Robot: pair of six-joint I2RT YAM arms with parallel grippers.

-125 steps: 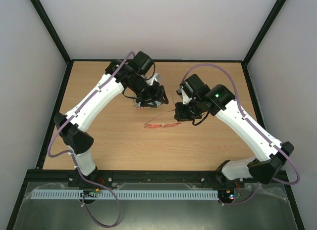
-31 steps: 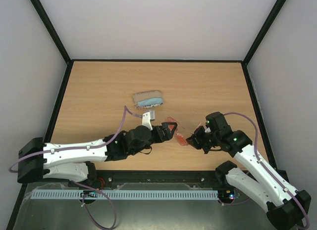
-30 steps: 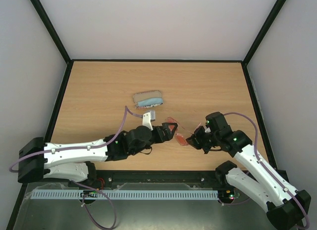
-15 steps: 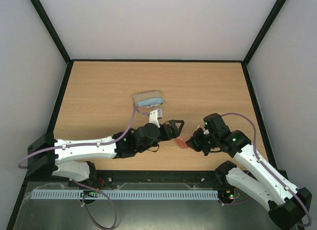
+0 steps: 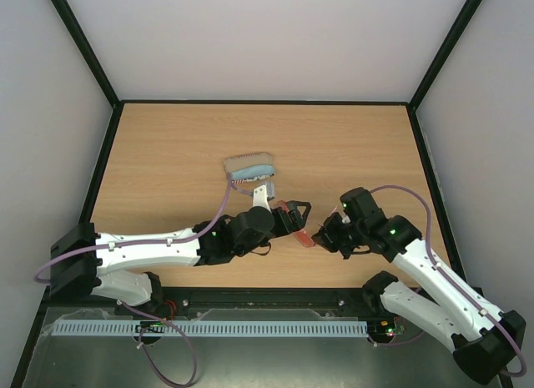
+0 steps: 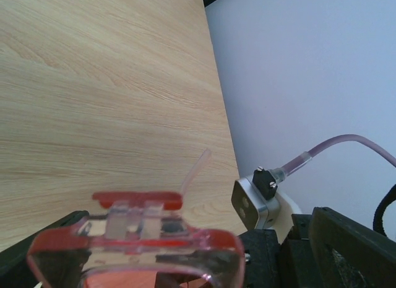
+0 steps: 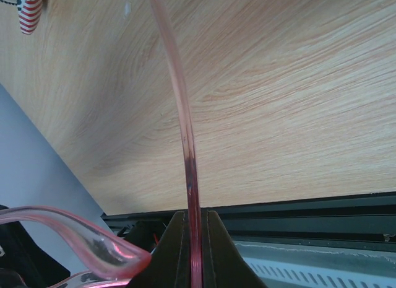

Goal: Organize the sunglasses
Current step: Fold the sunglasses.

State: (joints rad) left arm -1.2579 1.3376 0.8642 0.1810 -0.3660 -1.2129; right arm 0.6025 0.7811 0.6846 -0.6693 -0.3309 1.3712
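Left jaws moved to the sunglasses [image 5: 305, 235]; cloth [image 5: 251, 171] lies on case [image 5: 247, 159]

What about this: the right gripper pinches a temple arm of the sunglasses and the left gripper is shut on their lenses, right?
The left gripper is not shut: the top view shows its jaws open at the lenses. The right gripper does pinch a temple arm of the sunglasses.

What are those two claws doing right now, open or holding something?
Left gripper: open, holding nothing.
Right gripper: closed on a temple arm of the sunglasses.
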